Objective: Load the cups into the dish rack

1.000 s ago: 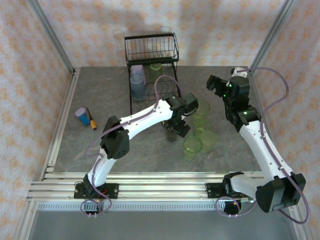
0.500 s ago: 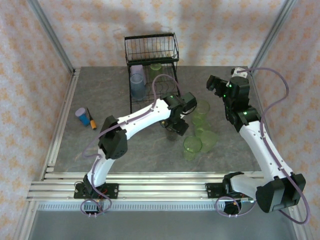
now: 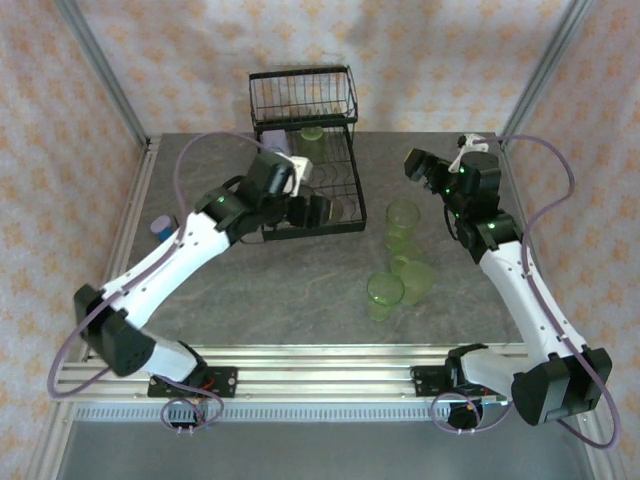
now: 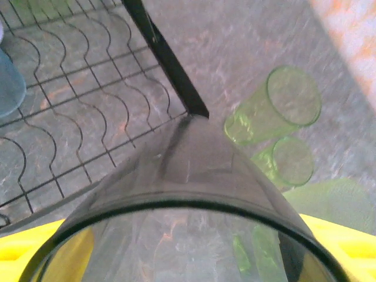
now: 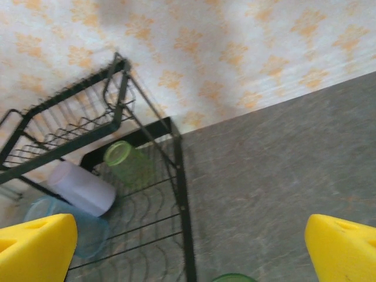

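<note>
The smoky grey cup [image 4: 194,170] is overrunning the bottom edge, partly masking the yellow fingers [image 4: 14,249]. A green cup [image 5: 234,277] is being cropped below.

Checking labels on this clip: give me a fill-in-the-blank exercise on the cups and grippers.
1. The cup in the left gripper is dark ___ in colour.
2. The right gripper has its jaws ___.
3. The cups on the table by the right arm are all ___.
Missing words: grey; open; green.
</note>
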Controlling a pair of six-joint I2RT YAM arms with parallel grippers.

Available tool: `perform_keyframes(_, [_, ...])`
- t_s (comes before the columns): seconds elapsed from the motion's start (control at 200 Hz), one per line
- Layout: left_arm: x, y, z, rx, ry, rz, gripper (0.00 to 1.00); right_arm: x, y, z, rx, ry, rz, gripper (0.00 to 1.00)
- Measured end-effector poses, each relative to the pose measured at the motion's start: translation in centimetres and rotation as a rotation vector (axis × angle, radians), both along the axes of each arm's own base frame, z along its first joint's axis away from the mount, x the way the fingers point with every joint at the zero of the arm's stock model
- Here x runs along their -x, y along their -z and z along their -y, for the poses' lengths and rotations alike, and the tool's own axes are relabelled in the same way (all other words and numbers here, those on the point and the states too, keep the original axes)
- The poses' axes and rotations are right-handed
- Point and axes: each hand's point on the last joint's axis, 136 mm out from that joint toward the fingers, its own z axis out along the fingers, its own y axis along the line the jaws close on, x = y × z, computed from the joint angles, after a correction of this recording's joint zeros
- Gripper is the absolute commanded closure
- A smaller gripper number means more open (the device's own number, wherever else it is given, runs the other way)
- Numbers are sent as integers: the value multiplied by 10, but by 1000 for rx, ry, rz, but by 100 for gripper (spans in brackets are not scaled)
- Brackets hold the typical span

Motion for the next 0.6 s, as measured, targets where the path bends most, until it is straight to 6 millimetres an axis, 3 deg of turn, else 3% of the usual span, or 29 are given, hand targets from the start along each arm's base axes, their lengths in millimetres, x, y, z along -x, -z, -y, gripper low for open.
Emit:
perform_keyframes(0.165, [-13,-21,-18,181,-88,236,34,-3,-35,-40,-302,-167,64,1])
perform_keyframes(0.305, [-27,-53,-21,320,-140,459,36,-18,-69,-79,-637,-334,112,1])
perform_keyframes(0.446, [-33,-93,-21,450,-158,640,36,-27,-68,-119,-851,-479,39,1])
perform_keyframes(0.596, [-35,-138,-25,624,-168,806,36,-23,-66,-150,-967,-588,-32,1])
